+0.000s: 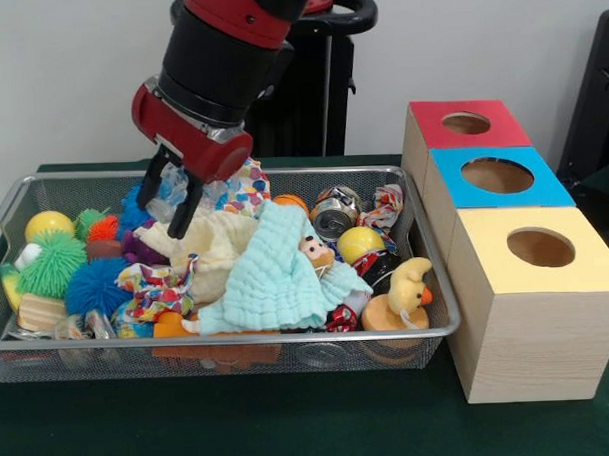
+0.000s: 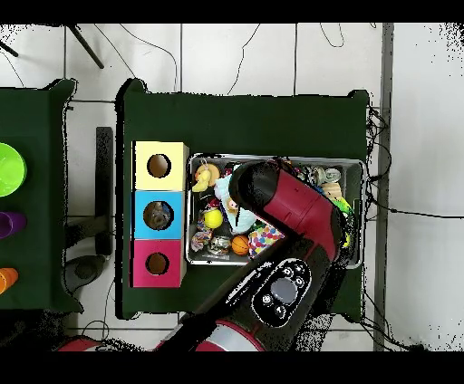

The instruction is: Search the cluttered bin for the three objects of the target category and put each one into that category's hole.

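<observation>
Bin (image 1: 23,188) clutter lies just beneath the gripper (image 1: 171,205), whose fingers (image 1: 187,210) hang apart over a cream cloth (image 1: 217,241).

Dark green table (image 1: 292,429) — plain white wall (image 1: 59,66), pale tiled floor (image 2: 236,54).

A wire basket (image 1: 428,329) fills the lower left of the frame, crowded with toys and cloths. The gripper (image 1: 170,201) hangs over its upper left part, black fingers (image 1: 187,207) spread apart above a cream cloth (image 1: 217,246). A mint cloth (image 1: 276,274) lies at the middle, a crushed can (image 1: 333,215) behind it, a yellow duck (image 1: 409,287) at the right end. Right of the basket stand three wooden boxes with holes: red (image 1: 468,124) at the back, blue (image 1: 497,177), yellow (image 1: 538,252) nearest.
</observation>
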Robot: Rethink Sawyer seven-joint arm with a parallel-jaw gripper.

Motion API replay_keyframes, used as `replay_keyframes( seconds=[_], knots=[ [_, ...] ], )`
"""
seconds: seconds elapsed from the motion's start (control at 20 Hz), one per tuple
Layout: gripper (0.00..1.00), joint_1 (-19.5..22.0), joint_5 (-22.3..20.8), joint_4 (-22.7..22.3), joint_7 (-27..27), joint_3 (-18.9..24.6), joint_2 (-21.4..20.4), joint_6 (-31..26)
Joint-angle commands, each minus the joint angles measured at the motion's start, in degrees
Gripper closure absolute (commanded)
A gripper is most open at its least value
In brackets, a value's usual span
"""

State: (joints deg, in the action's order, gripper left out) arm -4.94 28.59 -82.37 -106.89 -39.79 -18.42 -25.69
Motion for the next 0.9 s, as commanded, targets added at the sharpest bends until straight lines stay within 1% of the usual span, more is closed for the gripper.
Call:
replay_keyframes(
  seconds=[0.05, 0.2, 0.4, 0.7, 0.9],
  knots=[
    [1.00, -3.78, 3.46, 6.37, -22.51, -1.44, 5.62, -8.79],
    [1.00, -5.32, 3.60, 7.08, -24.24, -3.63, 6.64, -9.28],
    [1.00, -7.06, 3.64, 7.63, -26.69, -5.41, 7.97, -9.55],
    [1.00, -9.79, 3.50, 5.71, -29.95, -6.42, 8.09, -9.95],
    [1.00, -10.46, 3.33, 5.35, -30.99, -6.58, 7.88, -10.74]
  ],
)
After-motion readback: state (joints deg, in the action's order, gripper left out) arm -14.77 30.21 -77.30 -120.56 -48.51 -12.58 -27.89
